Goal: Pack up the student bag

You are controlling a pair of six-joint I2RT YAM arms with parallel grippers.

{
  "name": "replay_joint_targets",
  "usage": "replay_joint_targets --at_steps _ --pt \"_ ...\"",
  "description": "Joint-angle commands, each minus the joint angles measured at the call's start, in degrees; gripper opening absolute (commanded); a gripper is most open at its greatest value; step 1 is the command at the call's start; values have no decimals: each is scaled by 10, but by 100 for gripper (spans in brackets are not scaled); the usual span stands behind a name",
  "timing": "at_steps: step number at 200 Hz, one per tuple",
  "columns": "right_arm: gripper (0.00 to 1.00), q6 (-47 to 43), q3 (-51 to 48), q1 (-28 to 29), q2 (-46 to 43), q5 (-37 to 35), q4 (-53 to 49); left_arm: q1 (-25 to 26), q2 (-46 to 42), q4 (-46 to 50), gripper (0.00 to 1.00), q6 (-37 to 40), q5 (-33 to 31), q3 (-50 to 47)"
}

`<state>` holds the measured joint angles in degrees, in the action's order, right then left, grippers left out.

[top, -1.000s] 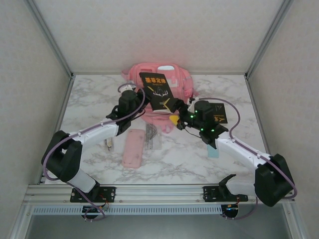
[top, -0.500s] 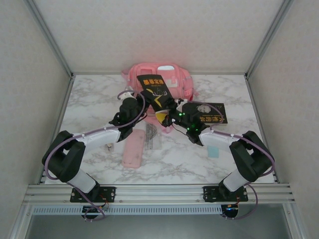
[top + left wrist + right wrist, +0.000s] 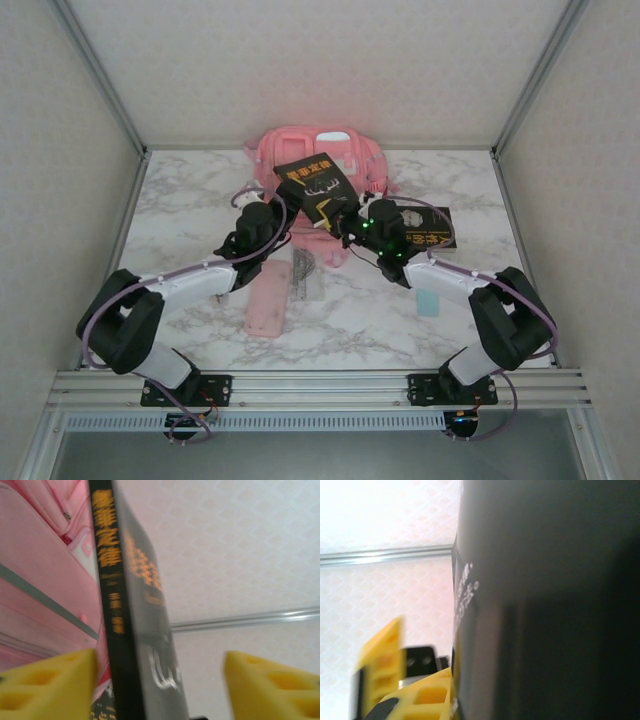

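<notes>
Slippage worries me: right end effector (image 3: 350,222) pinches the black book (image 3: 315,190) by a corner (left end effector (image 3: 160,680) spread around its spine) above the student bag (image 3: 345,150) at the far edge of the counter (image 3: 180,190); it could twist out.

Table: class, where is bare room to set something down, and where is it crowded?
Free: far-left corner, left of bag; near strip right of pencil case. Crowded: centre, around raised book and second book.
</notes>
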<state>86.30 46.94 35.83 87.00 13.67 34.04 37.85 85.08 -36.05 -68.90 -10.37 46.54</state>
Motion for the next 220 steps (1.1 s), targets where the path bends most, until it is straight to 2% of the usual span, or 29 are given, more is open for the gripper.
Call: replay_joint_targets --at_steps 1,25,52,86,107,123,156,185,220 --pt "0 -81 32 -42 -39 16 -55 1 -58 103 100 107 27 29" --pt "0 -164 49 -95 -67 49 -163 -9 -77 230 100 235 71 74" --pt "0 -262 62 -153 -101 58 -278 -14 -54 366 99 385 117 153" --pt "0 -350 72 -221 -141 71 -386 -16 19 500 94 536 132 265" --pt "0 -390 74 -256 -168 75 -437 -16 95 563 91 615 155 348" --pt "0 -410 73 -280 -183 80 -464 -17 158 614 87 666 158 418" --pt "0 -434 60 -311 -213 93 -491 -21 277 690 87 760 164 546" --pt "0 -432 29 -330 -235 105 -491 -22 389 800 85 832 164 683" --pt "0 -430 7 -352 -251 117 -492 -22 464 856 85 876 162 755"
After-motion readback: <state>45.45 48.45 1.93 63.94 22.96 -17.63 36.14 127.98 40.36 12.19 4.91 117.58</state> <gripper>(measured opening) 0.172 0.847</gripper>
